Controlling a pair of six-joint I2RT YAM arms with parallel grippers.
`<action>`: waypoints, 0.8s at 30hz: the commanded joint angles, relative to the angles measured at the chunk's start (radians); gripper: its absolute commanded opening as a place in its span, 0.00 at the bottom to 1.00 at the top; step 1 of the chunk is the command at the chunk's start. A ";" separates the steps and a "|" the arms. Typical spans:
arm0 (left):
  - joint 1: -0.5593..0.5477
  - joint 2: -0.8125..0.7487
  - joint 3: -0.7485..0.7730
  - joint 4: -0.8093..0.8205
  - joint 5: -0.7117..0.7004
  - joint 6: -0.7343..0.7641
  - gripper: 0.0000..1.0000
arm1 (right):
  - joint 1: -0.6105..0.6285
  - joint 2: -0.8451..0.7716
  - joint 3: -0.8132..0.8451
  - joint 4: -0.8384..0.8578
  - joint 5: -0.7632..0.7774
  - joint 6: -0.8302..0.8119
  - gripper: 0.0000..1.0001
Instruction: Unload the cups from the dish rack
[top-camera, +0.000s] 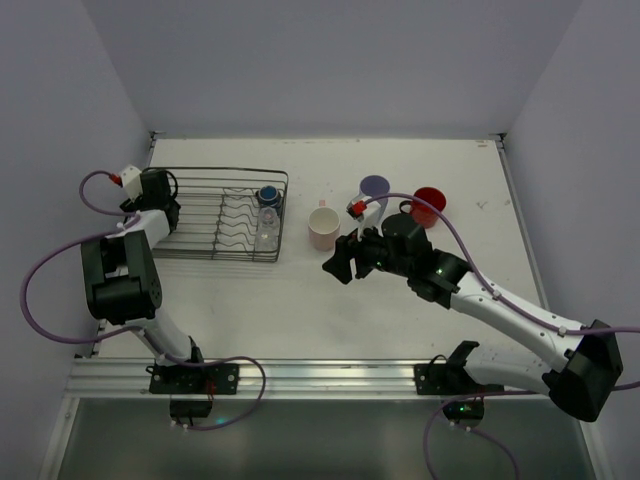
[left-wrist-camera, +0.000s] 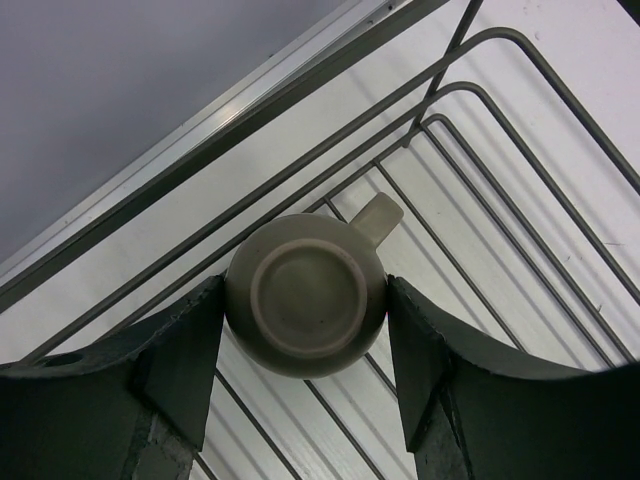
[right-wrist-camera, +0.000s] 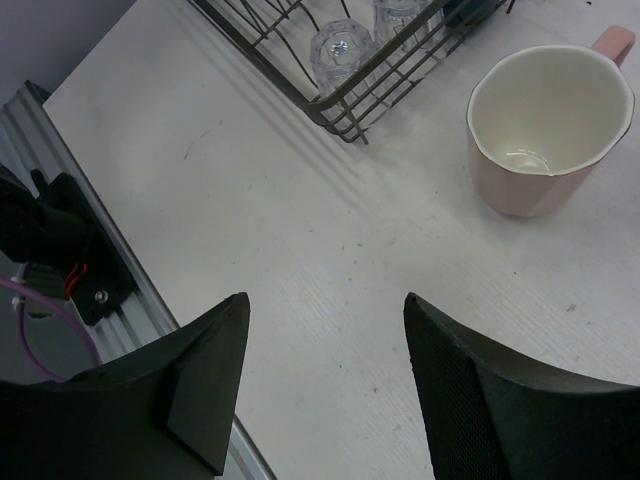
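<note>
The black wire dish rack (top-camera: 222, 215) lies at the left. My left gripper (top-camera: 160, 197) is at its left end. In the left wrist view the gripper (left-wrist-camera: 305, 305) is shut on the small olive-brown mug (left-wrist-camera: 305, 295), which is upside down over the rack wires (left-wrist-camera: 470, 215). A small blue cup (top-camera: 268, 195) sits at the rack's right end. The pale pink cup (top-camera: 322, 227), lavender tumbler (top-camera: 374, 187) and red mug (top-camera: 429, 203) stand on the table. My right gripper (top-camera: 338, 262) is open and empty over bare table (right-wrist-camera: 325, 310), near the pink cup (right-wrist-camera: 545, 120).
A clear glass (top-camera: 265, 238) lies in the rack's near right corner and also shows in the right wrist view (right-wrist-camera: 340, 45). The table's metal rail (top-camera: 300, 375) runs along the near edge. Grey walls enclose the left, back and right sides.
</note>
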 joint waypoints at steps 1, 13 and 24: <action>0.010 0.011 0.023 0.051 0.018 -0.003 0.31 | 0.001 -0.009 0.012 0.045 -0.016 0.013 0.65; 0.007 -0.264 -0.023 0.008 0.337 -0.073 0.08 | 0.001 -0.063 0.015 0.083 -0.027 0.067 0.66; -0.083 -0.616 -0.247 0.092 0.750 -0.303 0.05 | 0.001 -0.129 -0.068 0.347 -0.039 0.329 0.66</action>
